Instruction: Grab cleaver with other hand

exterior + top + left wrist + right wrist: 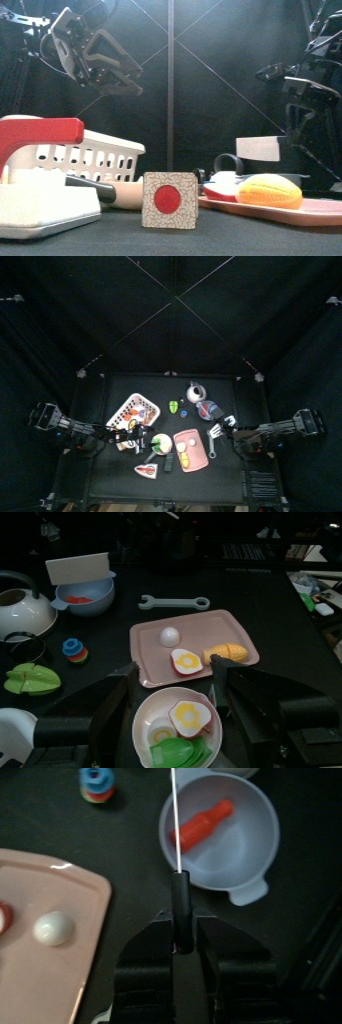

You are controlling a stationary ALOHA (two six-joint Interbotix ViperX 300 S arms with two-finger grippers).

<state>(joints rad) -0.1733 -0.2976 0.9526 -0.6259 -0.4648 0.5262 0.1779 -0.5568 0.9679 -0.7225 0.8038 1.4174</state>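
Note:
The cleaver's black handle (181, 893) sits between the jaws of my right gripper (181, 928), which is shut on it. Its blade shows there edge-on as a thin white line over a pale bowl (254, 863). In the left wrist view the flat white blade (78, 567) stands upright above that blue bowl (83, 600). The front view has the blade (258, 148) at the right, below the right arm. My left gripper (174, 687) is open and holds nothing. It hangs over a white plate (150, 717) of toy food, well apart from the cleaver. In the front view it is high at the left (100, 62).
A pink tray (147, 647) carries an egg, a fried egg and a yellow piece. A grey wrench (174, 603), a kettle (20, 610), stacked rings (74, 650) and a green toy (34, 680) lie around. A white basket (80, 160) stands at the left, farther back, and a red-dot card (170, 200) near the front.

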